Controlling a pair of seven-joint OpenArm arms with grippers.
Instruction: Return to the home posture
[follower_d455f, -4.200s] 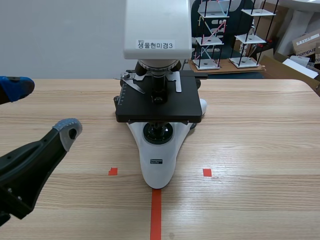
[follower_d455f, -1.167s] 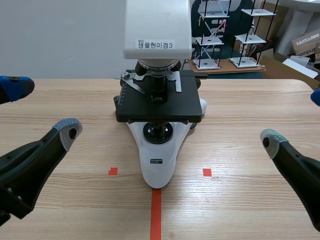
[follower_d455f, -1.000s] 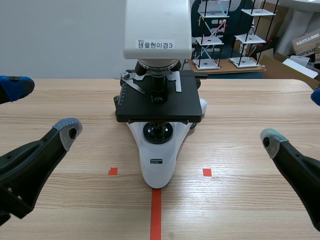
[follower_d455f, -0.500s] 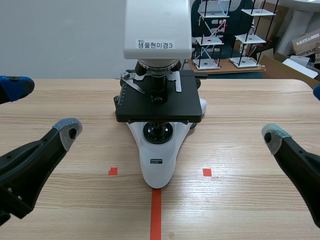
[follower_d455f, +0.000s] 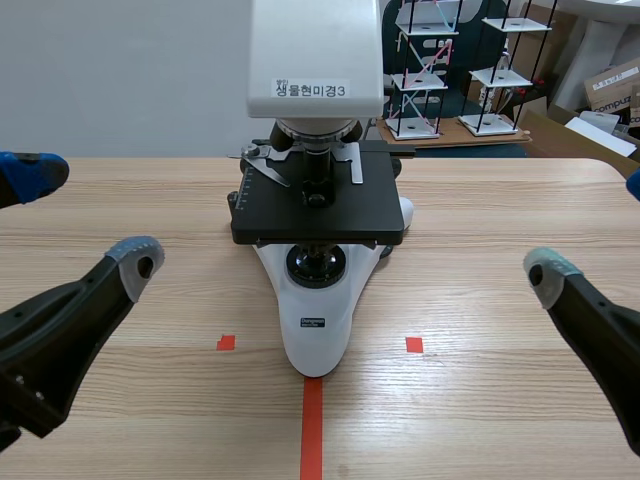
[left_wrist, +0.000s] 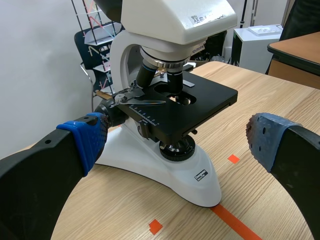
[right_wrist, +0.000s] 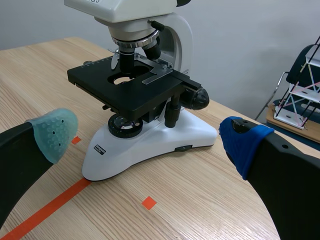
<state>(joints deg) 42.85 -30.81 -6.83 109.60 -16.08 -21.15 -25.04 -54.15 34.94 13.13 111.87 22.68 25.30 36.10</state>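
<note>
**Two open claws flank a microscope on a bench**

The left claw (follower_d455f: 85, 215) and right claw (follower_d455f: 592, 230) both hang low over the bench (follower_d455f: 500, 300), fingers spread wide, holding nothing. The task concerns the arms alone, so there is nothing to grip. Between them, well apart from each, stands a white-and-black microscope (follower_d455f: 318, 215): likely heavy, rigid, with delicate optics, best left untouched. It is the only obstacle nearby. Beyond the bench sit wire racks (follower_d455f: 430, 70) and cardboard boxes (follower_d455f: 612, 85).
</note>
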